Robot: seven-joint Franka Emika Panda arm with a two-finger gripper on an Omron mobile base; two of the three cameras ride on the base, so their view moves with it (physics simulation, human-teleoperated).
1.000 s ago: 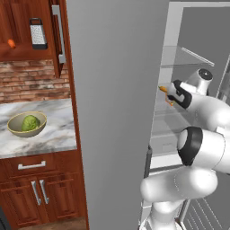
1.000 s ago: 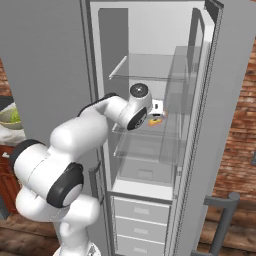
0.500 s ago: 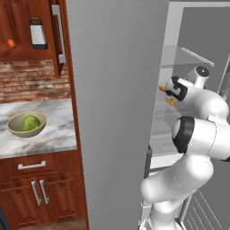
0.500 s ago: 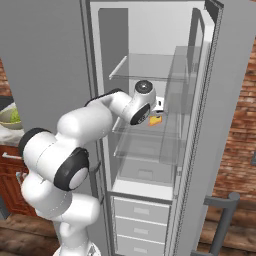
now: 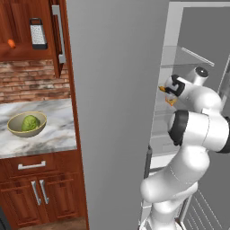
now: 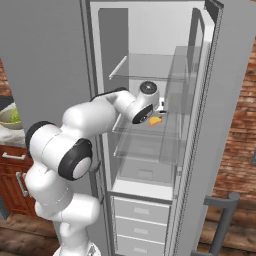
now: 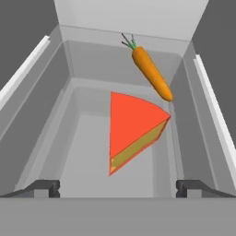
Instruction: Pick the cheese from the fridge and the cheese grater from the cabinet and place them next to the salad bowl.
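On the clear fridge shelf, the cheese (image 7: 133, 129) lies as a triangular wedge. Seen from the hand view, its red face is turned toward the camera, a yellow-orange cut side runs along its lower right edge, and its long axis runs from the narrow tip near the camera up and away into the fridge (image 6: 150, 65). Just beyond the cheese lies a carrot (image 7: 151, 73), apart from it, with its green stem toward the fridge's back wall and its tip pointing back toward the wedge.

The gripper (image 7: 118, 188) hangs in front of the cheese with both fingertips (image 7: 44, 188) spread fully apart, one on each side of the wedge. Nothing is held; the wedge sits clear of both tips.

The right base view shows the open fridge with the hand reaching over the middle shelf and the cheese as a small yellow spot just beside the hand. The left base view adds what lies to the left of the fridge: the cheese grater (image 5: 38, 33) standing on the shelf of the open wooden cabinet (image 5: 18, 18), and below it the salad bowl (image 5: 27, 124) with its lettuce on the marble counter (image 5: 54, 134).
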